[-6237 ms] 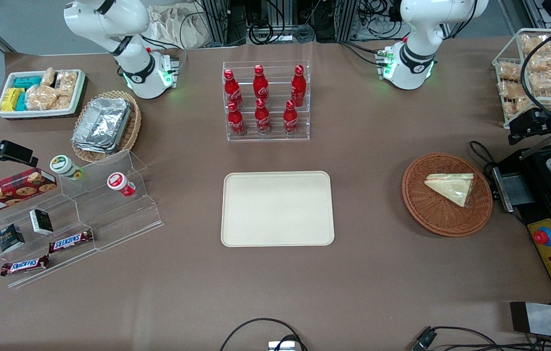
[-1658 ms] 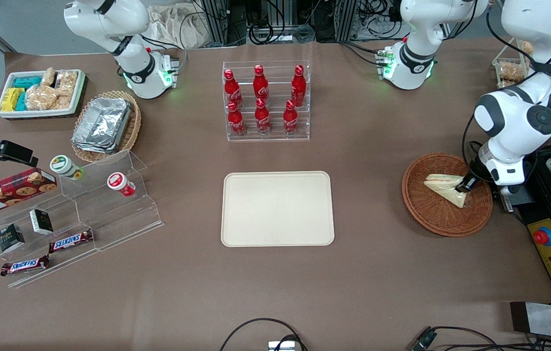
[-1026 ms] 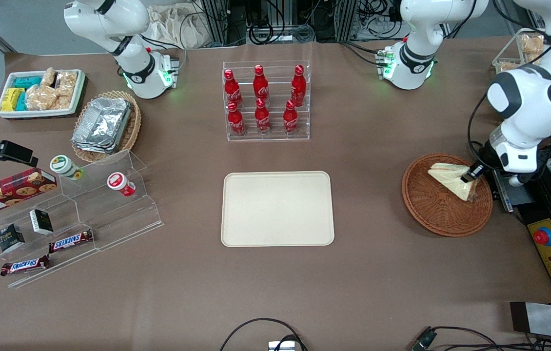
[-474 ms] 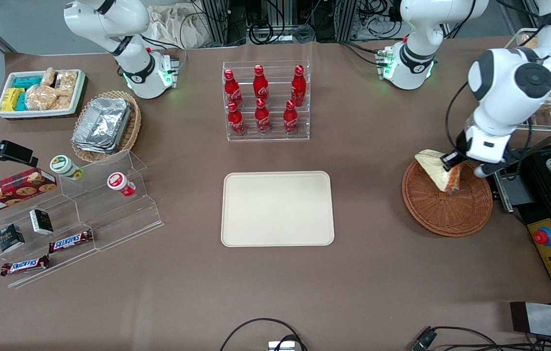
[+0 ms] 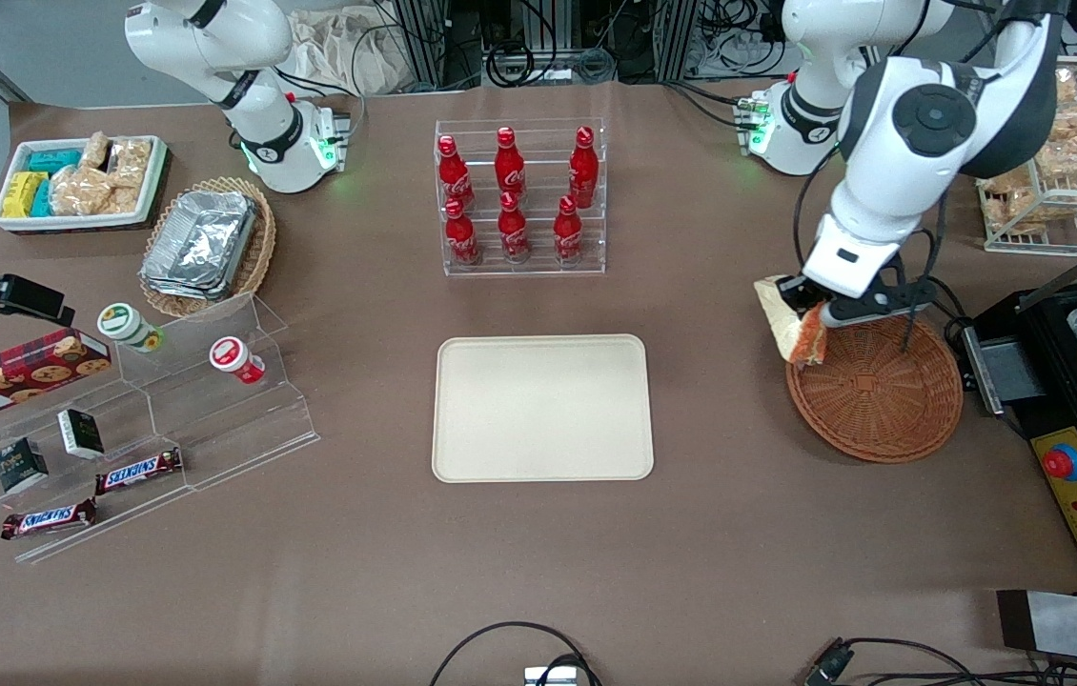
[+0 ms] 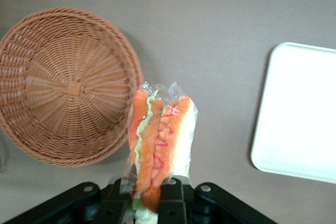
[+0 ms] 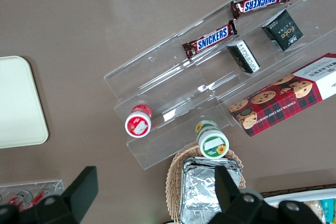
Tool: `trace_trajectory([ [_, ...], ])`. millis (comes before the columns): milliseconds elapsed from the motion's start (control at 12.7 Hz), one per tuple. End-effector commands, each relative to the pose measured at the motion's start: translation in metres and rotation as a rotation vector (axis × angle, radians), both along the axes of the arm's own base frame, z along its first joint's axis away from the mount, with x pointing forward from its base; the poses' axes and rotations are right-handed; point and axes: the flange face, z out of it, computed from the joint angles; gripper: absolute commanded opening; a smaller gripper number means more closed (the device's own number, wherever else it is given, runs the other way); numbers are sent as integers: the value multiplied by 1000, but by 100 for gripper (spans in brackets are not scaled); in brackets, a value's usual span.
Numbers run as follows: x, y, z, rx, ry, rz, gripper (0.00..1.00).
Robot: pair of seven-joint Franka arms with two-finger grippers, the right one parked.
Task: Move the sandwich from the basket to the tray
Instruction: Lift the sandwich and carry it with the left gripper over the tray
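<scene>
Tabletop (image 5: 739, 534) of brown holds the cream tray (image 5: 542, 408) at its middle, well apart from the round wicker basket (image 5: 882, 405) toward the working arm's end; gripper (image 5: 810, 314) hangs over the basket's rim, clamped on the wrapped sandwich (image 5: 794, 329), lifted clear.

Sandwich (image 6: 157, 145) base hidden within hand (image 6: 148, 203)

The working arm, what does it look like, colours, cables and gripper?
The working arm is glossy white with dark grey round joint caps and black cables along it. Its gripper, above the basket's rim, has a white body and black fingers.
</scene>
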Motion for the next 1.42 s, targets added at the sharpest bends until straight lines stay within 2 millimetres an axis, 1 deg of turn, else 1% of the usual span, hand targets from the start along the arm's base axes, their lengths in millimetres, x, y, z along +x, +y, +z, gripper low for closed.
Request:
trace_trajectory([
  [0, -2, -43, 2, 6, 6, -94, 7],
  [79, -1, -63, 2, -5, 5, -129, 7],
  [237, -3, -98, -1, -29, 11, -192, 10],
  [316, -3, -111, -6, -42, 12, -214, 10],
  [474, -2, -134, -19, -38, -9, -257, 11],
  [632, 9, -156, -33, -45, -6, -245, 11],
  [789, 17, -190, -54, -25, -17, -229, 11],
  [947, 23, -210, -77, 2, -29, -212, 11],
  [1026, 26, -213, -85, 5, -26, -214, 11],
  [1184, 26, -224, -97, -6, -8, -228, 11],
  [1342, 33, -226, -108, -13, 5, -228, 11],
])
